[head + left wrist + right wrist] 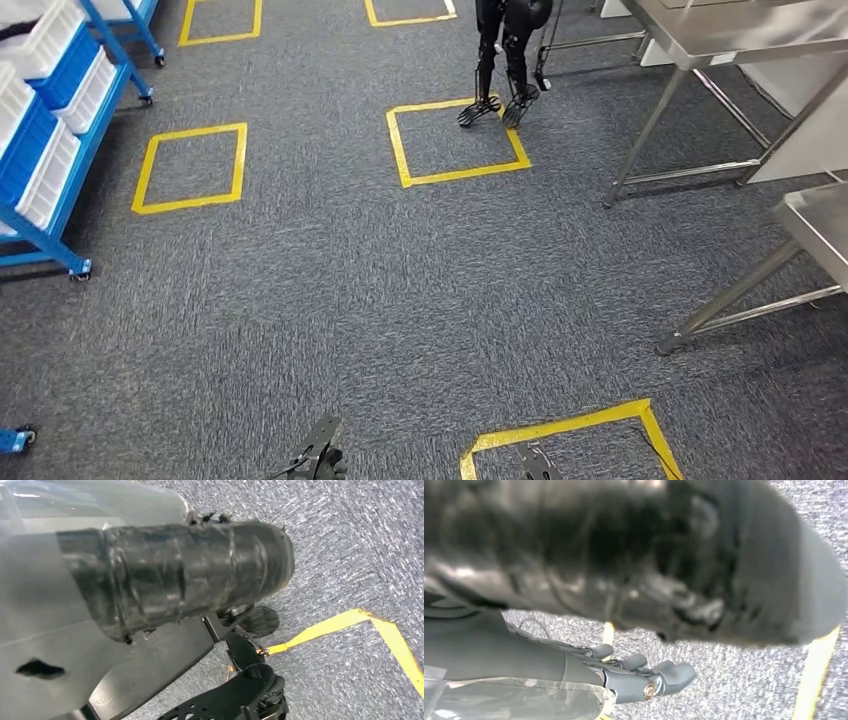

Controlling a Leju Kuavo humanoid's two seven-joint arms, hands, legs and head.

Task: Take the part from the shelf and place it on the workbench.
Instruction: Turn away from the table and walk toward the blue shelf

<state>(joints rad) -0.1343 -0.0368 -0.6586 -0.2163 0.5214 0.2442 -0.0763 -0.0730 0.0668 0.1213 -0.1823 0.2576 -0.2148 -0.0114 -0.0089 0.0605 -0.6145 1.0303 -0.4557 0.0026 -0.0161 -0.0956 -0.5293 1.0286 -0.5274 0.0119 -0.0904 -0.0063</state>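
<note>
The blue shelf [45, 215] with white bins [45, 175] stands at the left edge of the head view. Two steel workbenches are on the right, one far [740, 30] and one nearer [815, 215]. In the right wrist view my right hand [639, 677] hangs over the grey carpet with its fingers stretched out and nothing in them. The left wrist view has the pale cover [45, 625] of my left hand at its edge, and its fingers are hidden.
Grey carpet with yellow taped squares [455, 140] lies between the shelf and the benches. Another robot's black legs [505, 60] stand on the far square. A yellow square [570, 435] is just in front of my feet. The bench legs [645, 140] reach the floor on the right.
</note>
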